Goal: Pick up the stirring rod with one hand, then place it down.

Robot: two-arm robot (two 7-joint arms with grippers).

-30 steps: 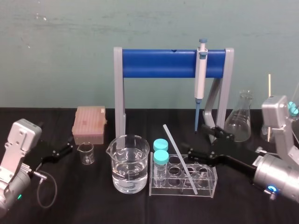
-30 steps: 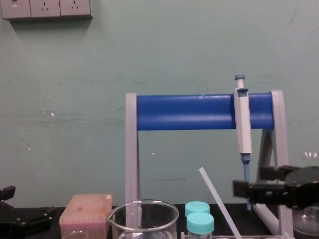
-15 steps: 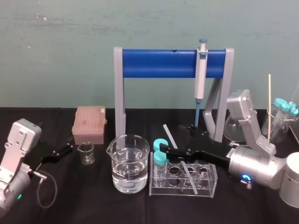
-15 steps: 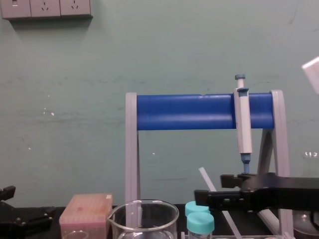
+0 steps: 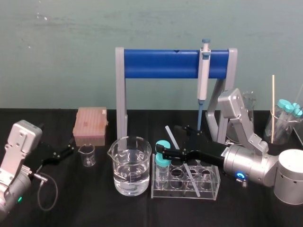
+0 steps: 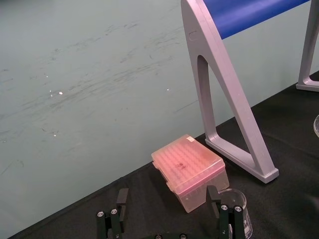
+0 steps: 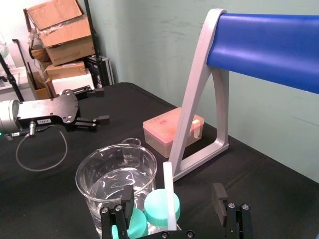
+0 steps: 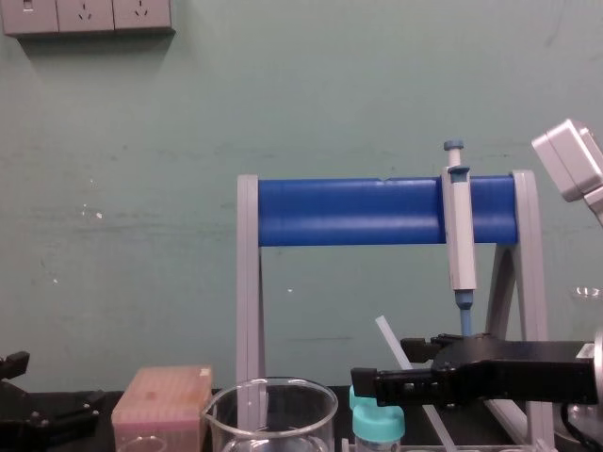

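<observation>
Straddling the stirring rod [image 7: 168,191] that leans in the test-tube rack [image 5: 210,188], the right gripper [image 5: 170,140] is open. Left gripper [image 6: 167,193], jaws apart, sits at 8 o'clock over the black table [image 5: 94,201]; teal wall [image 5: 57,56] at 12 o'clock.

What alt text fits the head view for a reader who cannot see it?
The right end effector is open around the white stirring rod, which leans in a clear tube rack. A water beaker stands left of the rack. The left end effector sits open at far left.

Right pincer [image 7: 173,195] spread, stirring rod [image 7: 168,185] between fingers [image 7: 219,195]
</observation>
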